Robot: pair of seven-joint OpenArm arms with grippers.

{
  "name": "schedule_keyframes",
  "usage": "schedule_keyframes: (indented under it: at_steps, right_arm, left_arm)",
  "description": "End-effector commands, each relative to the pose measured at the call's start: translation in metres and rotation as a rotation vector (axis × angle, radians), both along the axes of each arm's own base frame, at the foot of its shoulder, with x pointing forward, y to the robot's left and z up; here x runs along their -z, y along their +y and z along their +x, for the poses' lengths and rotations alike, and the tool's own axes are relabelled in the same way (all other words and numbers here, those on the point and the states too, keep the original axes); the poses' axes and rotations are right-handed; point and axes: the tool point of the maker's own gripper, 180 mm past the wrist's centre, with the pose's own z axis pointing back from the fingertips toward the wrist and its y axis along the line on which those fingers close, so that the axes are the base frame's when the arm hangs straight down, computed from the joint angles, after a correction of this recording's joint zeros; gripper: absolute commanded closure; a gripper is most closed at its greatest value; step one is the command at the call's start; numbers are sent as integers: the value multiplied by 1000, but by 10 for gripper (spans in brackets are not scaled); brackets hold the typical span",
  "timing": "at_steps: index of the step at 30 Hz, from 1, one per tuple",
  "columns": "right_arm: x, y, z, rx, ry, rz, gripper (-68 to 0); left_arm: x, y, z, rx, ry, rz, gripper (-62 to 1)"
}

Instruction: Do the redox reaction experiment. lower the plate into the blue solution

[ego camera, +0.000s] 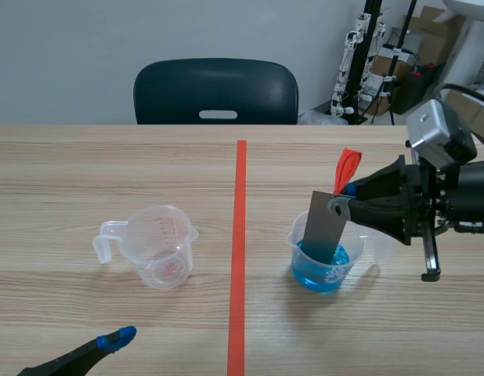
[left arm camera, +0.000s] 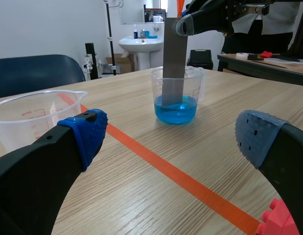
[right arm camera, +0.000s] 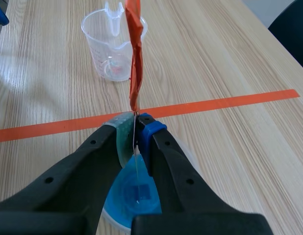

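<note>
A grey metal plate [ego camera: 323,226] with a red-orange tag [ego camera: 345,168] at its top stands with its lower end in the blue solution [ego camera: 320,268] of a clear beaker [ego camera: 301,233] right of the tape line. My right gripper [ego camera: 341,200] is shut on the plate's upper edge; from its wrist view I see the plate [right arm camera: 136,166] edge-on between the pads, the tag [right arm camera: 134,54] rising ahead, the blue solution [right arm camera: 137,193] below. The left wrist view shows plate [left arm camera: 174,63] and beaker [left arm camera: 177,93] ahead. My left gripper [left arm camera: 171,139] is open, low at the near left [ego camera: 117,340].
An empty clear measuring cup [ego camera: 157,244] with a handle stands left of the orange tape line [ego camera: 240,251]. A dark chair [ego camera: 216,92] stands behind the table's far edge. Equipment and boxes stand at the back right [ego camera: 383,63].
</note>
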Motion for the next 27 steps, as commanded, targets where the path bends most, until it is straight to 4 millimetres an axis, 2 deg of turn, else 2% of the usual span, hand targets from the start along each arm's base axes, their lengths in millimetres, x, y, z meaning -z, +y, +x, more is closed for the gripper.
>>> schedule_keyframes:
  at_steps: [1,21,27]
  right_arm:
    - [-10,0,2,-7,-9,30,-6]
    - [0,-14,4,26,10,19,-6]
    - [8,-13,3,18,16,3,-6]
  left_arm:
    - [-10,2,-3,1,-38,-31,-553]
    - [-10,2,-3,1,-38,-31,-553]
    - [-10,2,-3,1,-38,-31,-553]
